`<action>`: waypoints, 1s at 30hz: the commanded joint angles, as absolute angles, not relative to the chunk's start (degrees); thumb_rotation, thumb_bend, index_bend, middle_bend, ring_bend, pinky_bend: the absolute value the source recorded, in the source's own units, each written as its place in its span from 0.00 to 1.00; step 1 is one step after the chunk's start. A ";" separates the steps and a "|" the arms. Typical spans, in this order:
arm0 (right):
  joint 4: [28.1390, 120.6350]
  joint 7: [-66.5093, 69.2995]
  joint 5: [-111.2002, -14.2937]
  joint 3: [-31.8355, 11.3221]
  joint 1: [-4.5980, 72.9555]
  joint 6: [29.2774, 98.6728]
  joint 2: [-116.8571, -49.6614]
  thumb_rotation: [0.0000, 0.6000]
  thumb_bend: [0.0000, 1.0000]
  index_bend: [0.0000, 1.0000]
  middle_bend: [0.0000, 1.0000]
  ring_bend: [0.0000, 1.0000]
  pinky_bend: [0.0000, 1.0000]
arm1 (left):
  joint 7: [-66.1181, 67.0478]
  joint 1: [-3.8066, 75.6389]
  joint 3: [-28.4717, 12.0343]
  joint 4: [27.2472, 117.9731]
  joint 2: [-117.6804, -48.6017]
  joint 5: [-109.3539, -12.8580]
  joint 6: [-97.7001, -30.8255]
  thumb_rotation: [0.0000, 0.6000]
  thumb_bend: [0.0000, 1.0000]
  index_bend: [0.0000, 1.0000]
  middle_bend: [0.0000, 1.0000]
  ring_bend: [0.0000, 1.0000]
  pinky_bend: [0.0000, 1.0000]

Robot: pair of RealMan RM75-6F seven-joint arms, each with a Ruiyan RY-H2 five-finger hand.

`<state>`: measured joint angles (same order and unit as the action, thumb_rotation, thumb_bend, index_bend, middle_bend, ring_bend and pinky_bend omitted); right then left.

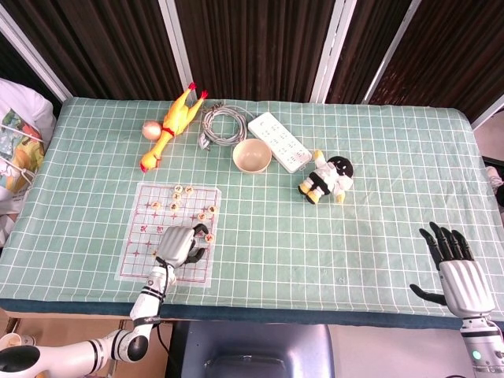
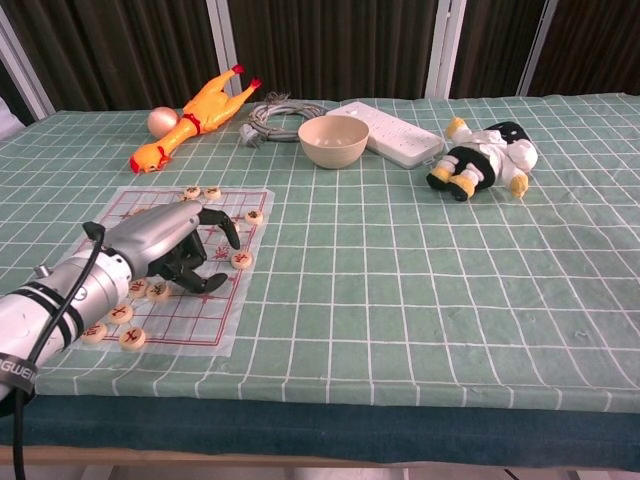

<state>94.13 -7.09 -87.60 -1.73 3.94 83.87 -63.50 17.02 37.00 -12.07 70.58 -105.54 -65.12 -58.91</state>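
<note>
My left hand (image 1: 180, 246) (image 2: 172, 246) hovers low over the near right part of a paper chess board (image 1: 150, 224) (image 2: 113, 215). Its fingers arch down and stay apart, with nothing seen between them. Round wooden chess pieces lie around it; one piece (image 2: 241, 260) sits just off its fingertips and several more (image 2: 122, 314) lie beside the wrist. Other pieces (image 1: 180, 190) stand along the board's far edge. My right hand (image 1: 456, 272) shows only in the head view, at the table's near right edge, fingers spread and holding nothing.
Along the far side lie a yellow rubber chicken (image 1: 172, 126) (image 2: 195, 118), a pink ball (image 1: 150, 128), a coiled grey cable (image 1: 221, 124), a cream bowl (image 1: 252, 156) (image 2: 333, 141), a white power strip (image 1: 281, 142) and a plush doll (image 1: 328, 177) (image 2: 485, 155).
</note>
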 commanded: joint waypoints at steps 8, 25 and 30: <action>94.15 -7.05 -87.52 -1.77 3.86 84.01 -63.44 1.00 0.12 0.00 0.00 0.00 0.00 | 14.01 38.79 -13.55 65.88 -107.40 -64.36 -56.43 1.00 0.35 0.40 1.00 1.00 1.00; 94.12 -6.85 -87.68 -1.76 3.72 84.31 -63.28 1.00 0.13 0.00 0.00 0.00 0.00 | 13.79 39.35 -13.51 65.86 -107.64 -63.74 -55.67 1.00 0.35 0.47 1.00 1.00 1.00; 94.08 -6.94 -87.60 -1.75 3.74 84.18 -63.35 1.00 0.12 0.00 0.00 0.00 0.00 | 13.47 39.42 -13.54 66.17 -107.56 -64.07 -56.02 1.00 0.35 0.51 1.00 1.00 1.00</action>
